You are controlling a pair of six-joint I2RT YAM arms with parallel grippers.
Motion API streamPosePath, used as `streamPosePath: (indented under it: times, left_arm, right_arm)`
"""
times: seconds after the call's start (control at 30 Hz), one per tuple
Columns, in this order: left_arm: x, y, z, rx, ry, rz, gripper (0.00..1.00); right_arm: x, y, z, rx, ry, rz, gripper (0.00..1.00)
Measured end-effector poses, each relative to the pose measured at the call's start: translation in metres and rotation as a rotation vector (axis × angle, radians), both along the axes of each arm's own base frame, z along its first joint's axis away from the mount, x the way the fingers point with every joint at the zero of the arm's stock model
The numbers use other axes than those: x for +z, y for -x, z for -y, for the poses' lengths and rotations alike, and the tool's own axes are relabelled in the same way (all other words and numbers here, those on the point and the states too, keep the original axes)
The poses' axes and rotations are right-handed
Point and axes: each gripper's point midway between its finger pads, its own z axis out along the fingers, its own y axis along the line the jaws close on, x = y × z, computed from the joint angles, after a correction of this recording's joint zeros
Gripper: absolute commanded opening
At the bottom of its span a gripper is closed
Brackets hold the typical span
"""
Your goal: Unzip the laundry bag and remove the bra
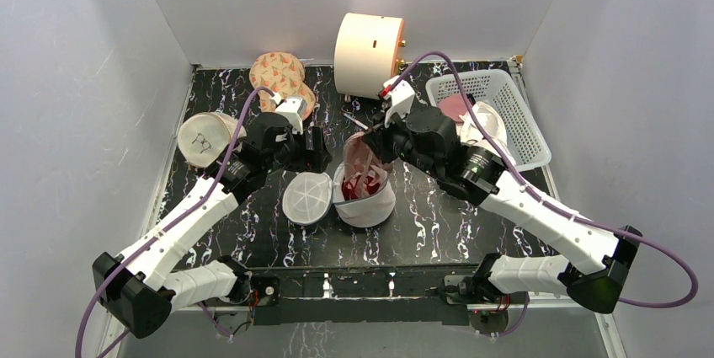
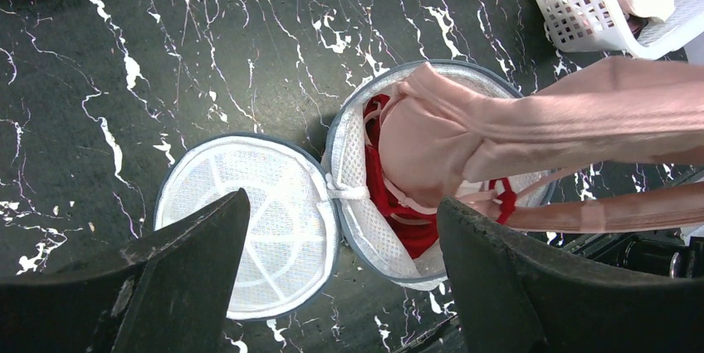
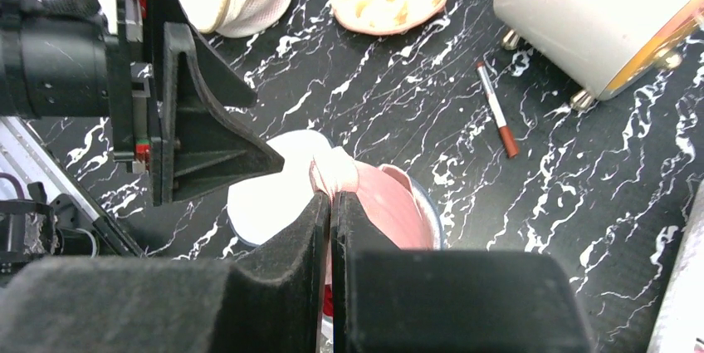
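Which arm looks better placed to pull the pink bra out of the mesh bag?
The right arm. The right gripper is shut on the bra, which is stretched partly out of the unzipped laundry bag. The left gripper hangs open above, holding nothing.

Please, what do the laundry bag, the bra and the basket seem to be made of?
The laundry bag: white mesh fabric, matte, fine holes visible, grey edging. The bra: smooth pink fabric, probably satin, soft sheen on its folds. The basket: likely rigid white plastic, moulded lattice walls.

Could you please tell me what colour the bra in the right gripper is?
The bra is pale rose-pink; the left wrist view shows it best.
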Motion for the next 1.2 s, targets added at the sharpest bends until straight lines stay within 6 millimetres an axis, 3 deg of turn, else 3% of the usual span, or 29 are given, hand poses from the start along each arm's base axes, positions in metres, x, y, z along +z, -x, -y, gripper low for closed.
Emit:
streamPosePath:
  times: [0.43, 0.73, 0.8, 0.93, 1.07, 1.2]
  left_arm:
    - [0.001, 0.003, 0.007, -0.037, 0.025, -0.003, 0.82]
    - [-0.019, 0.036, 0.052, -0.314, 0.222, -0.039, 0.82]
    - [-0.021, 0.043, 0.06, -0.364, 0.262, -0.053, 0.78]
    - [-0.024, 0.05, 0.075, -0.444, 0.338, -0.069, 0.59]
    - [-0.022, 0.052, 0.086, -0.485, 0.391, -0.069, 0.48]
    - [-0.015, 0.059, 0.094, -0.515, 0.415, -0.039, 0.44]
  right_arm:
    - [0.048, 0.004, 0.019, -0.025, -0.063, 0.114, 0.0]
    - [0.058, 0.003, 0.024, -0.046, -0.082, 0.145, 0.0]
    - [0.058, 0.003, 0.024, -0.046, -0.082, 0.147, 0.0]
    - [0.058, 0.003, 0.024, -0.046, -0.082, 0.147, 0.0]
    - [0.058, 0.003, 0.024, -0.046, -0.082, 0.147, 0.0]
    - [0.058, 0.003, 0.024, -0.046, -0.082, 0.147, 0.0]
